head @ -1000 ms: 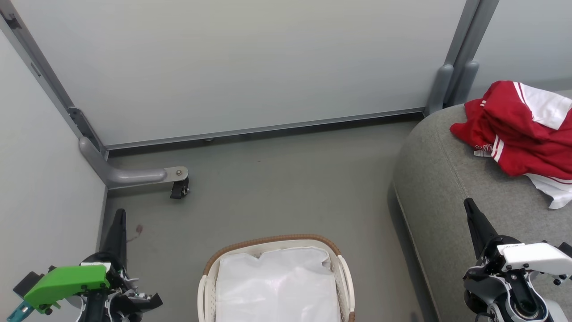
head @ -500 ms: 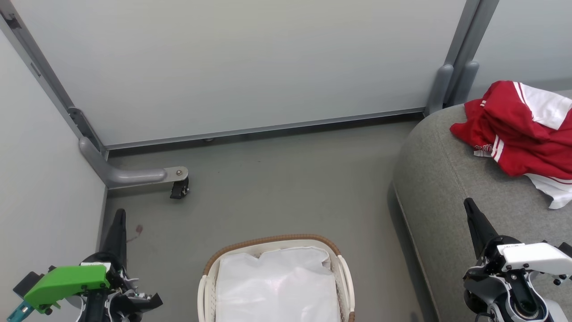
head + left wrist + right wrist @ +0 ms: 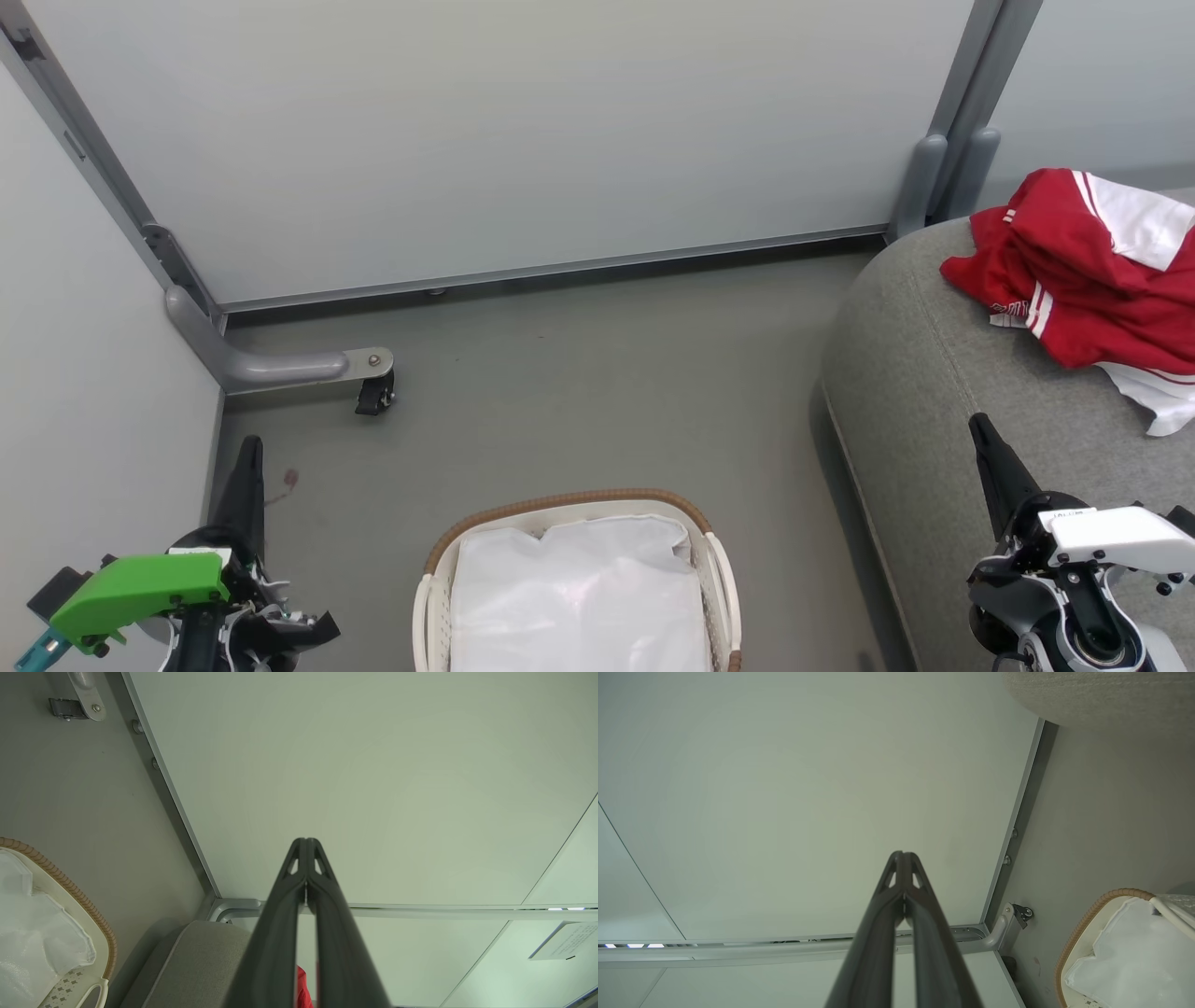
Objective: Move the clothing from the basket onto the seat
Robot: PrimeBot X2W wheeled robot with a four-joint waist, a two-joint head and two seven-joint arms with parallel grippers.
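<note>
Two grippers are hanging low, jaws pressed together and gripping nothing: the left gripper (image 3: 248, 462) by the wall (image 3: 93, 327), the right gripper (image 3: 985, 439) above the front slope of the grey seat (image 3: 915, 373). The likeliest slip from here, I judge, is the right arm brushing the loosely heaped red clothing (image 3: 1083, 280) while moving off and dragging it toward the seat's rounded edge; a garment could also be hiding under the white liner (image 3: 579, 597) crumpled in the basket (image 3: 560, 499). The clothing is lying on the seat, well apart from both grippers, beyond the right one's fingertips. The basket is sitting on the floor (image 3: 579, 392) between the grippers.
</note>
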